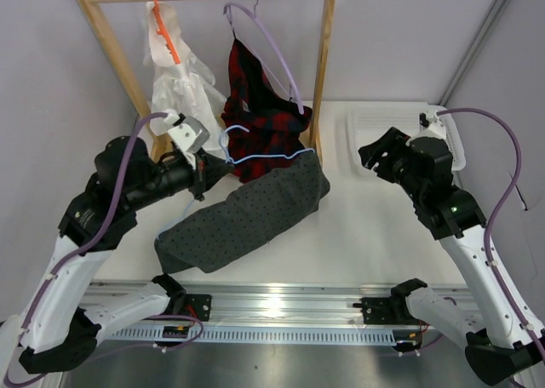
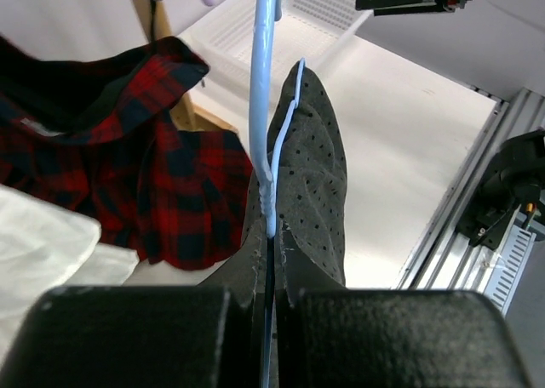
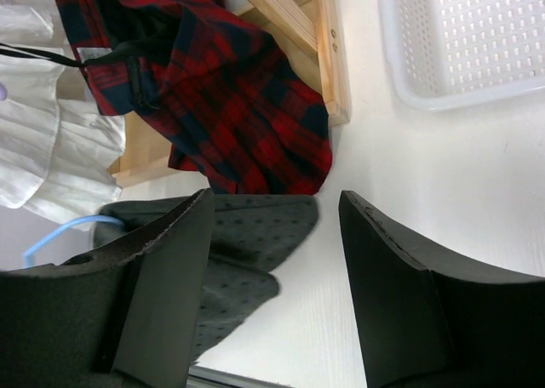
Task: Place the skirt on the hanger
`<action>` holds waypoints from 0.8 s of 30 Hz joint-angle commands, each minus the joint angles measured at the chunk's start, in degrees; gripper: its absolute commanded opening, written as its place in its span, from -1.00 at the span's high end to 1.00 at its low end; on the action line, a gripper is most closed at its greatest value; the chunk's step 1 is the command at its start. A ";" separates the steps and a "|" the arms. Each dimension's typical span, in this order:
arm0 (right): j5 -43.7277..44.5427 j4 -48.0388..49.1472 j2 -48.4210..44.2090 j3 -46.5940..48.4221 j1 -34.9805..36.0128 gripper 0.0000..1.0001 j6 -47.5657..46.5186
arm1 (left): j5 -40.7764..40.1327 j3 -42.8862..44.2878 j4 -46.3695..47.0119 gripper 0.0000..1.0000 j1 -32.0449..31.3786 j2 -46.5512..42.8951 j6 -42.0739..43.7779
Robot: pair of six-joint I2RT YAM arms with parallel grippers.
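Note:
The dark grey dotted skirt [image 1: 247, 213] hangs slanting in the air over the table middle, its far end raised by the red plaid garment. The thin light-blue hanger [image 1: 260, 156] runs along the skirt's upper far edge. My left gripper [image 1: 204, 174] is shut on the hanger's wire. In the left wrist view the wire [image 2: 264, 82] rises from between the closed fingers [image 2: 271, 235], with the skirt [image 2: 315, 167] draped just beyond and touching it. My right gripper [image 1: 372, 156] hovers open and empty right of the skirt. In the right wrist view it [image 3: 274, 196] is off to the side of the skirt's end [image 3: 255, 226].
A wooden rack [image 1: 322, 65] stands at the back with a white frilly dress [image 1: 174, 77] on an orange hanger [image 1: 166, 31] and a red plaid garment [image 1: 260, 107] on a lilac hanger [image 1: 277, 48]. A white basket [image 1: 400, 133] sits back right. A metal rail [image 1: 272, 307] runs along the front.

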 commanded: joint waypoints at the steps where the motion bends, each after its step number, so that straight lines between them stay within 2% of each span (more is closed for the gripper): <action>1: -0.37 2.16 0.75 2.74 -0.79 -0.30 -1.38 | -5.34 4.41 -2.38 1.00 -0.20 -3.28 -2.69; 7: -0.82 2.16 2.33 3.62 -1.32 -0.29 -1.56 | -8.50 3.44 -4.49 1.00 -0.12 -6.80 -7.09; 11: -0.55 1.81 2.69 3.53 -1.58 -0.29 -1.56 | -18.32 5.28 -8.97 1.00 -0.20 -7.16 -7.97; 14: -0.46 1.90 2.69 3.27 -1.59 -0.30 -1.38 | -22.12 6.08 -10.12 1.00 -0.11 -7.33 -8.67; 24: -0.64 1.37 2.86 3.27 -1.67 -0.29 -1.12 | -28.54 5.90 -6.27 1.00 -0.12 -7.16 -9.90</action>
